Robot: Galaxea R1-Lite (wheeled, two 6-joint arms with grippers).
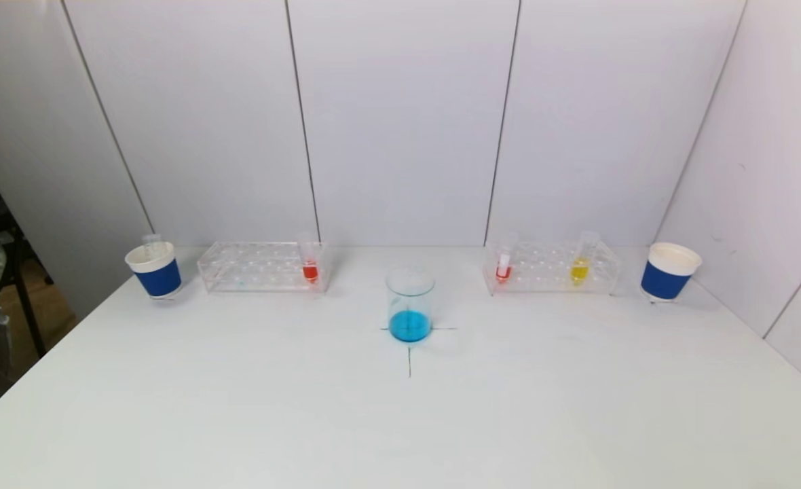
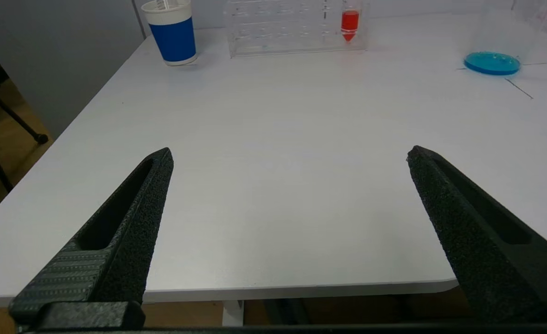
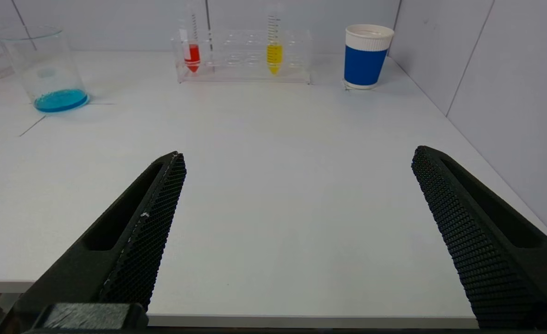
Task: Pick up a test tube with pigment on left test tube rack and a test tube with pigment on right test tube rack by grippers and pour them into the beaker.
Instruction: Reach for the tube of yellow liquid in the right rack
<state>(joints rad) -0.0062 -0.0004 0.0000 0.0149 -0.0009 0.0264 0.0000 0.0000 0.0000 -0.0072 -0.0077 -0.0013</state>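
A clear beaker (image 1: pixel 410 303) with blue liquid stands at the table's centre on a cross mark. The left clear rack (image 1: pixel 261 266) holds one tube of red pigment (image 1: pixel 310 270) at its right end. The right rack (image 1: pixel 551 268) holds a red tube (image 1: pixel 504 270) and a yellow tube (image 1: pixel 580 269). My left gripper (image 2: pixel 289 155) is open and empty over the table's near left edge, far from the left rack (image 2: pixel 296 28). My right gripper (image 3: pixel 298 155) is open and empty over the near right edge, far from the right rack (image 3: pixel 245 58). Neither gripper shows in the head view.
A blue and white paper cup (image 1: pixel 154 269) stands left of the left rack, with a clear tube in it. Another cup (image 1: pixel 668 271) stands right of the right rack. White walls close the back and right side. The table (image 1: pixel 400 421) drops off on the left.
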